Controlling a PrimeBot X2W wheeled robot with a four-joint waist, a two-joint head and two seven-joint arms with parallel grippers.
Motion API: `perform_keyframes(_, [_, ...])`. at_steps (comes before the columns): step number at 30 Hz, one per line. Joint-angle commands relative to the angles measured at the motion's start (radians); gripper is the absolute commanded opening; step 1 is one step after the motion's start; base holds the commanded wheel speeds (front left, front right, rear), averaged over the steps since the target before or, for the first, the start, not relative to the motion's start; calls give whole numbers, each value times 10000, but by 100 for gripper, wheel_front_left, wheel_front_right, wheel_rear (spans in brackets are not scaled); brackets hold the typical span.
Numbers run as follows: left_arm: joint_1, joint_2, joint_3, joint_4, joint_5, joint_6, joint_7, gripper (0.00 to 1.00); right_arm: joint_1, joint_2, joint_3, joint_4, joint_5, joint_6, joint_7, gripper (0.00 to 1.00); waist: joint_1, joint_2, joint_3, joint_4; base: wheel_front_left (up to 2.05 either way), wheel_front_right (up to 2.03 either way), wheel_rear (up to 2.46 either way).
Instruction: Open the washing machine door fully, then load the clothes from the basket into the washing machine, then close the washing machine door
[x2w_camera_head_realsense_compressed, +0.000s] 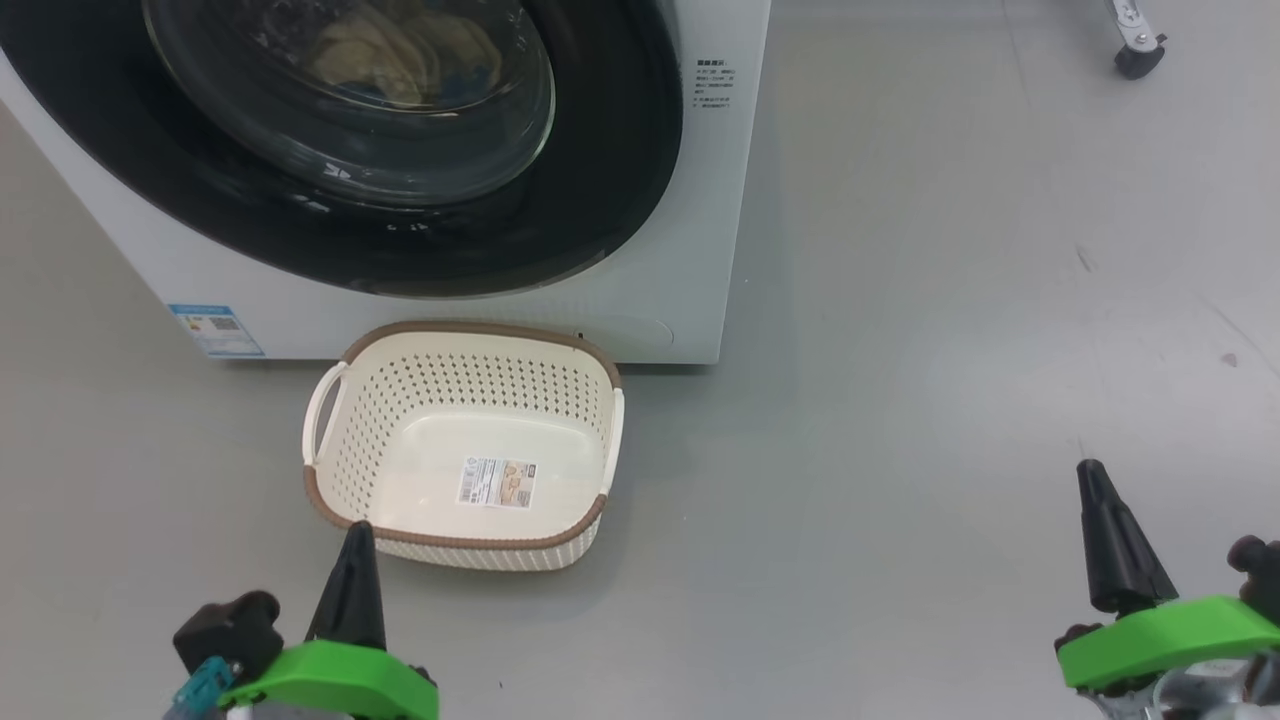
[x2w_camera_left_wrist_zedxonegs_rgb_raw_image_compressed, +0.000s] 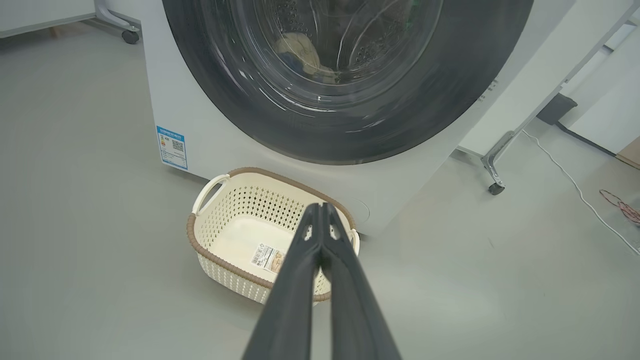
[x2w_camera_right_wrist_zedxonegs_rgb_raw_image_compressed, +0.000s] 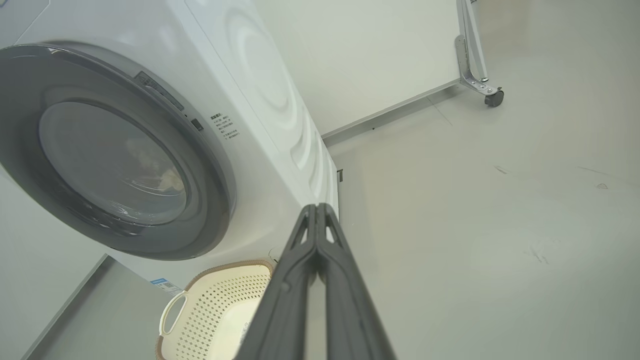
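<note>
The white washing machine (x2w_camera_head_realsense_compressed: 690, 200) stands at the top left of the head view, and its round black washing machine door (x2w_camera_head_realsense_compressed: 600, 180) lies shut against the front. Behind the glass bowl, cream clothes (x2w_camera_head_realsense_compressed: 390, 55) with blue patches lie in the drum, and they show through the glass in the left wrist view too (x2w_camera_left_wrist_zedxonegs_rgb_raw_image_compressed: 300, 50). The cream basket (x2w_camera_head_realsense_compressed: 340, 470) sits on the floor before the machine with only a label sticker (x2w_camera_head_realsense_compressed: 497, 482) inside. My left gripper (x2w_camera_head_realsense_compressed: 355, 535) is shut and empty at the basket's near rim. My right gripper (x2w_camera_head_realsense_compressed: 1092, 475) is shut and empty, far right over bare floor.
Grey floor spreads wide to the right of the machine. A caster (x2w_camera_head_realsense_compressed: 1138, 60) of a wheeled frame stands at the far right. In the left wrist view a white cable (x2w_camera_left_wrist_zedxonegs_rgb_raw_image_compressed: 575, 185) and a red cord (x2w_camera_left_wrist_zedxonegs_rgb_raw_image_compressed: 620, 205) lie on the floor to the right.
</note>
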Motion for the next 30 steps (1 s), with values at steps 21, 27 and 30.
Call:
perform_keyframes(21, [-378, -8, 869, -102, -2738, -613, 590, 0, -817, -347, 146, 165, 2879, -1, 478, 0, 0, -1, -227, 12, 0, 0, 0])
perform_keyframes(27, [-385, -31, 1055, -59, -3420, -753, 743, 0, -906, -366, 171, 287, 3591, -2, 603, 0, 0, -1, -288, 15, 0, 0, 0])
perform_keyframes(30, [-389, -44, 1149, -38, -3759, -823, 821, 0, -951, -375, 182, 349, 3946, -2, 667, 0, -1, -1, -318, 16, 0, 0, 0])
